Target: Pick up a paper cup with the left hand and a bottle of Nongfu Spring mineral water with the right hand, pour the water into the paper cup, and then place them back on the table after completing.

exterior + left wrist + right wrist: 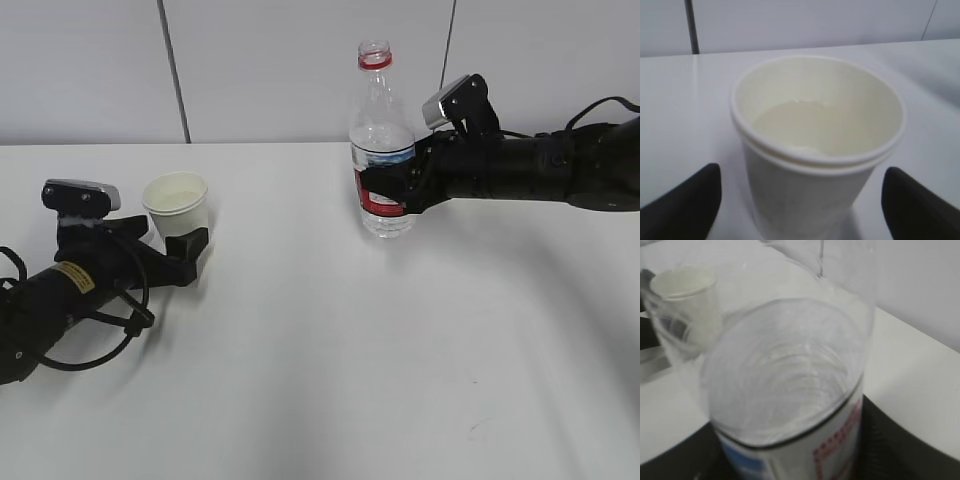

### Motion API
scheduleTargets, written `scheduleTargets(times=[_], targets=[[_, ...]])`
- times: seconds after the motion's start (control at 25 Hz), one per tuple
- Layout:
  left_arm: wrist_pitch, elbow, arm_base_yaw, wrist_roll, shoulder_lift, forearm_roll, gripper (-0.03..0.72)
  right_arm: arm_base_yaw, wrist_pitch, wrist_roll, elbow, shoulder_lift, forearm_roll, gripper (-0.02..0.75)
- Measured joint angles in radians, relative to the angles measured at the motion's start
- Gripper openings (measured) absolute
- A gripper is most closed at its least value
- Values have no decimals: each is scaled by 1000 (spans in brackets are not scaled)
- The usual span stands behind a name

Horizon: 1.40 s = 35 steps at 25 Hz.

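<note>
2 black arms; left hand point(75, 280) yellow sticker, loose cables.

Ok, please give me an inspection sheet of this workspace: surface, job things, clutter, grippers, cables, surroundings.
Surface: white table, small dark scuff near front.
Job's things: paper cup upright, liquid inside; bottle upright, uncapped, part full.
Clutter: nothing seen.
Grippers: left gripper around the cup, fingers apart from its wall; right gripper closed on the bottle's label.
Cables: loose black loops by left arm.
Surroundings: pale panelled wall.
</note>
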Motion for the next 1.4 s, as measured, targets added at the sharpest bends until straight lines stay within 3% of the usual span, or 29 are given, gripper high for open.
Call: scheduleTargets(times=[0.64, 1.4], targets=[[0, 222, 0, 0, -140, 0, 589, 0, -9, -2, 0, 8, 41, 409], [0, 236, 0, 0, -147, 1, 584, 0, -118, -61, -9, 145, 176, 409]])
